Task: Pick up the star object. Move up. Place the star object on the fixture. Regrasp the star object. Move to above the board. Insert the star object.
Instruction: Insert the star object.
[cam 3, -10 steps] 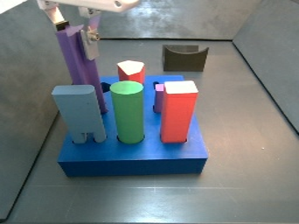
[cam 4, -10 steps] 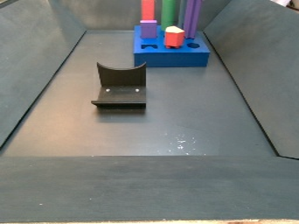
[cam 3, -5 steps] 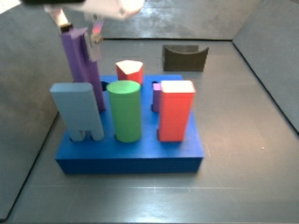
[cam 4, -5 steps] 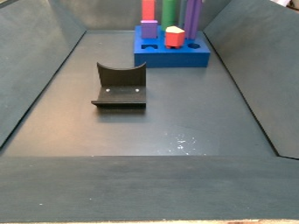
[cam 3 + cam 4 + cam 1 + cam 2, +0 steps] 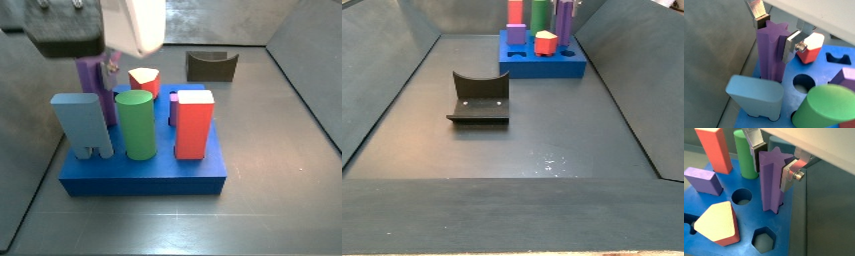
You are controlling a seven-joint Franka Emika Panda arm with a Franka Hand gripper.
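The star object is a purple ridged peg standing upright with its lower end in the blue board. My gripper is shut on its upper part, a silver finger pressed on each side. In a side view the gripper hangs over the board's back left corner and covers the top of the star object. The fixture stands bare, apart from the board.
On the board stand a green cylinder, a red block, a grey-blue block, a red pentagon peg and a short purple block. A round hole lies beside the star object. Dark walls enclose the floor.
The gripper has come down with the star object, whose lower end now sits deeper in the board. The board has shifted slightly.
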